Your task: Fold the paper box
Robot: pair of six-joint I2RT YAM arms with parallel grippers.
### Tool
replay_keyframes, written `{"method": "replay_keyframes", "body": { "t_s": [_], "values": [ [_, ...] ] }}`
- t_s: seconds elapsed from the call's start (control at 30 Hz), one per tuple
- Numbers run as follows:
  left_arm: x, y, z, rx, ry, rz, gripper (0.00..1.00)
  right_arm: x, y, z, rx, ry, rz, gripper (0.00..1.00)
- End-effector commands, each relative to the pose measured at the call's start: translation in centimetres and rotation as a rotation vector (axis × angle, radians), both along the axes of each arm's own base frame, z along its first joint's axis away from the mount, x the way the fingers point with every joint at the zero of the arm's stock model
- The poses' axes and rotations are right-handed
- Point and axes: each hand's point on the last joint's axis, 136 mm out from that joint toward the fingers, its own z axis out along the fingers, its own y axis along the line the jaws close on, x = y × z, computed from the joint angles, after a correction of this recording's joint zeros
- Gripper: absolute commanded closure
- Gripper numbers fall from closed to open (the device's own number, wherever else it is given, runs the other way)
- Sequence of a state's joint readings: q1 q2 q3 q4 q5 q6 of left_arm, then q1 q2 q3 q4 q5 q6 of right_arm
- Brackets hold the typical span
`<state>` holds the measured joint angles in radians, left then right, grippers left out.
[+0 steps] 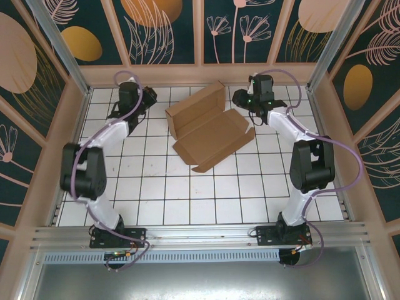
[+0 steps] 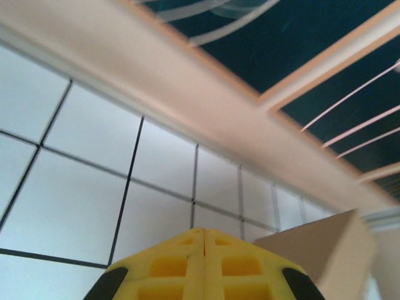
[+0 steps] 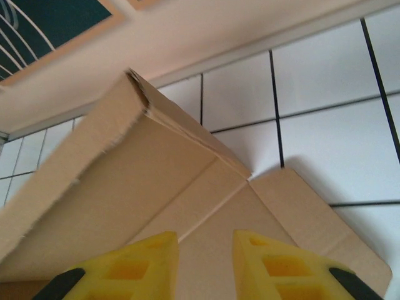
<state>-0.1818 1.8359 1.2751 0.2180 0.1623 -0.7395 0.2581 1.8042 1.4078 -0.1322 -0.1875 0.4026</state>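
paper box sits far-centre on the desk, skewed to the tile grid. Its far-left panel stands up, and the rest lies flat, running toward near-right. left tool is left of the box, apart from it, close to the back wall. In the left wrist view a box corner is right of the tip. right tool is at the box's far-right end, over the flat panel, with the raised panel to its left.
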Motion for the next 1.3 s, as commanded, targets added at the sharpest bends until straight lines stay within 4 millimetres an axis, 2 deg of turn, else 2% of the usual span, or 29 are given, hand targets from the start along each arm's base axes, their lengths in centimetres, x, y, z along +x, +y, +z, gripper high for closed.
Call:
{"method": "replay_keyframes", "body": {
  "t_s": [0.0,0.07,0.13,0.3,0.4,0.57,0.63,0.7,0.77,0.83,0.93,1.03,1.1,1.17,1.27],
  "values": [
    [-0.9,-2.9,-5.7,-0.015,0.156,-0.167,1.0,-0.5,0.4,0.3,0.004,-0.003,0.006,0.72],
    [-1.6,-4.3,-7.0,-0.084,0.183,-0.219,1.0,-0.7,0.4,-0.4,-0.018,0.015,0.01,0.72],
    [-2.8,-5.6,-7.4,-0.14,0.19,-0.262,1.0,-0.5,0.2,-0.8,-0.041,0.027,0.006,0.71],
    [-6.1,-9.2,-7.0,-0.239,0.203,-0.336,1.0,0.9,0.3,-1.8,-0.083,0.052,0.02,0.67],
    [-8.5,-12.3,-6.8,-0.26,0.214,-0.388,1.0,1.6,1.2,-2.2,-0.095,0.087,0.063,0.63],
    [-13.6,-19.2,-7.1,-0.303,0.226,-0.485,1.0,2.0,1.1,-2.3,-0.129,0.099,0.089,0.56],
    [-15.1,-21.6,-6.1,-0.358,0.211,-0.523,1.0,1.9,1.0,-2.2,-0.135,0.102,0.088,0.55],
    [-16.4,-22.1,-6.6,-0.367,0.232,-0.524,0.99,1.6,1.1,-1.7,-0.127,0.099,0.1,0.55],
    [-16.5,-20.8,-6.6,-0.331,0.223,-0.471,0.95,1.2,1.5,-1.2,-0.118,0.092,0.114,0.54],
    [-16.1,-18.1,-6.6,-0.23,0.206,-0.381,0.92,0.6,2.0,-0.7,-0.107,0.082,0.134,0.53],
    [-15.6,-13.2,-5.0,-0.153,0.155,-0.235,0.91,-0.4,4.6,-0.5,-0.092,0.08,0.207,0.53],
    [-15.5,-7.2,-3.0,-0.13,0.106,-0.057,0.89,-1.7,8.3,-0.8,-0.124,0.084,0.275,0.52],
    [-15.7,-2.9,-0.4,-0.085,0.037,0.066,0.89,-2.9,11.3,-1.3,-0.156,0.081,0.315,0.52],
    [-16.1,0.4,2.6,-0.023,-0.044,0.167,0.87,-4.2,14.2,-1.8,-0.182,0.075,0.356,0.52],
    [-17.2,3.7,7.7,0.057,-0.17,0.27,0.86,-6.6,18.7,-3.2,-0.26,0.049,0.409,0.53]
  ]
}}
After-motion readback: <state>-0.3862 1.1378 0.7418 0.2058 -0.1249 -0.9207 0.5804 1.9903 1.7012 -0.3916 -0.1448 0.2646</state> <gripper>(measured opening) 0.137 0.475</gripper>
